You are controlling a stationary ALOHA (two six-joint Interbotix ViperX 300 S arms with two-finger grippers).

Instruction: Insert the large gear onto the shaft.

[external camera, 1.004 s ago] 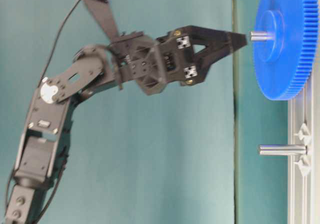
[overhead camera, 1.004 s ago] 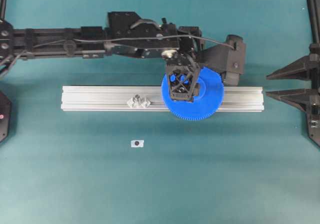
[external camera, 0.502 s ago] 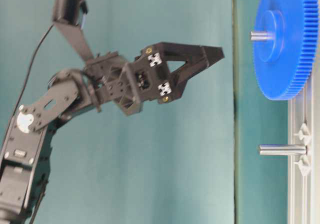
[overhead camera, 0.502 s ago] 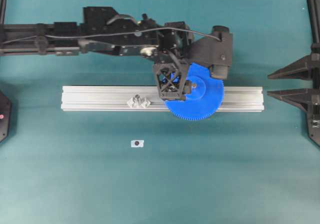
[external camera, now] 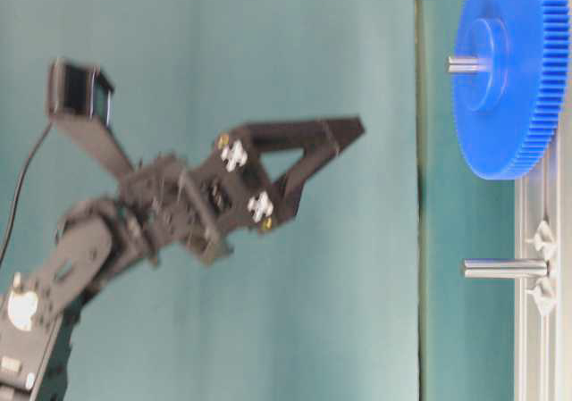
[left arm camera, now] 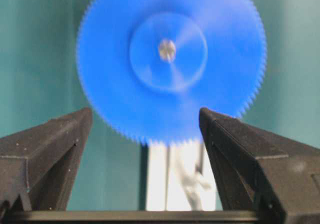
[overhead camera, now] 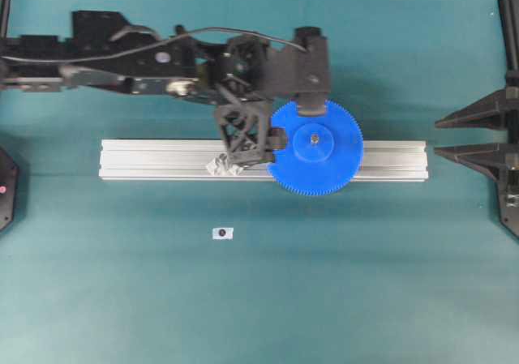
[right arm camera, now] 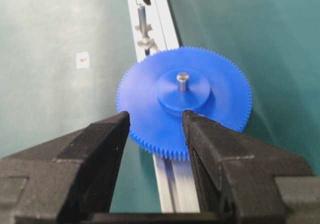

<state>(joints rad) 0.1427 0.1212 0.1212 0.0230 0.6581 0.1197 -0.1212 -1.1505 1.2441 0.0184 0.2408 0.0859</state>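
Note:
The large gear (overhead camera: pixel 324 165) lies flat on the silver rail, and the grey tip of the shaft (overhead camera: pixel 313 139) pokes up through its hub. From the table-level view the gear (external camera: pixel 509 106) sits low on the shaft (external camera: pixel 463 63). My left gripper (overhead camera: pixel 243 149) hangs open above the rail, just left of the gear and clear of it. In the left wrist view that gripper (left arm camera: pixel 145 115) holds nothing, with the gear (left arm camera: pixel 170 94) ahead. My right gripper (right arm camera: pixel 155 116) is open and empty, back from the gear (right arm camera: pixel 145 109); overhead it (overhead camera: pixel 438 137) rests at the right edge.
The aluminium rail (overhead camera: pixel 154 160) runs across the middle of the table. A second pin in a clear mount (overhead camera: pixel 217 168) stands on it left of the gear, partly under my left gripper, also the pin (external camera: pixel 505 269). A small white tag (overhead camera: pixel 222 233) lies in front.
My left gripper has drawn back leftwards and upwards from over the gear's hub, still open. The gear stays on the shaft. The right arm has not moved.

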